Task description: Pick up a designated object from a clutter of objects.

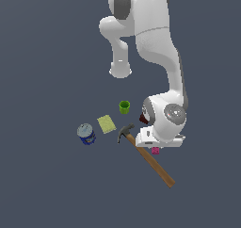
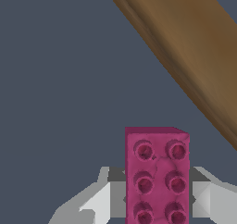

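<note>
Bricks of this kind look rigid and light to us, with hard, smooth side walls that could slip under a weak pinch, so we judge the long flat sides the right place to take hold, not the studded top. The pink brick (image 2: 157, 174) lies studs-up on the counter (image 1: 47, 184), directly under the arm's wrist and just beside the wooden handle of the hammer (image 1: 149, 158), which crosses near it without clearly touching; in the exterior view only a sliver of magenta shows below the white hand. In the wrist view the jaws (image 2: 155, 197) stand on either side of the brick, one grey finger (image 2: 99, 202) on each long side, but we cannot tell whether they press the walls or stand a little apart, so their state stays undecided. As for containers, the small green cup (image 1: 124, 107) stands upright, well apart from the brick, and we see nothing inside it; the blue can (image 1: 86, 134) stands closed farther to the exterior view's left, with the yellow-green pad (image 1: 106, 124) between the two.
</note>
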Robot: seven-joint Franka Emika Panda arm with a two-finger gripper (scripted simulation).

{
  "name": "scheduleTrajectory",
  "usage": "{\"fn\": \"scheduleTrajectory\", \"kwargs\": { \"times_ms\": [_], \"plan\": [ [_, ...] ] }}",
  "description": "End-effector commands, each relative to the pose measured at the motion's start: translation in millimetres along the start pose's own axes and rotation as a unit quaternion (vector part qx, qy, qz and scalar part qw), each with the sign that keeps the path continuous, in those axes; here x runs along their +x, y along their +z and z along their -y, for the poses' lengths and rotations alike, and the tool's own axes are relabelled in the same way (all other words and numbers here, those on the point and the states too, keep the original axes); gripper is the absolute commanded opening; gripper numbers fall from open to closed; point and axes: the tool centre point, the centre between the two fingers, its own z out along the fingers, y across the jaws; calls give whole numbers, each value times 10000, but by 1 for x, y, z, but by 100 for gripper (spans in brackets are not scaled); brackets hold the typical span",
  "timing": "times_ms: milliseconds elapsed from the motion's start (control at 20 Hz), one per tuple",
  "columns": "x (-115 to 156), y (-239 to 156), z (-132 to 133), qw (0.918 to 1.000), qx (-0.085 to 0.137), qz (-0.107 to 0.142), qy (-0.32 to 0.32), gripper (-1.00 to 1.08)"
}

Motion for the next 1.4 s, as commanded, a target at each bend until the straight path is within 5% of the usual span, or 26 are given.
{"fn": "scheduleTrajectory", "kwargs": {
  "times_ms": [0, 700, 1350],
  "plan": [
    [0, 1, 0, 10000, -1, -1, 2, -100],
    [-1, -35, -13, 10000, 16, -72, 8, -100],
    [-27, -138, -63, 10000, 12, -49, 6, -100]
  ]
}}
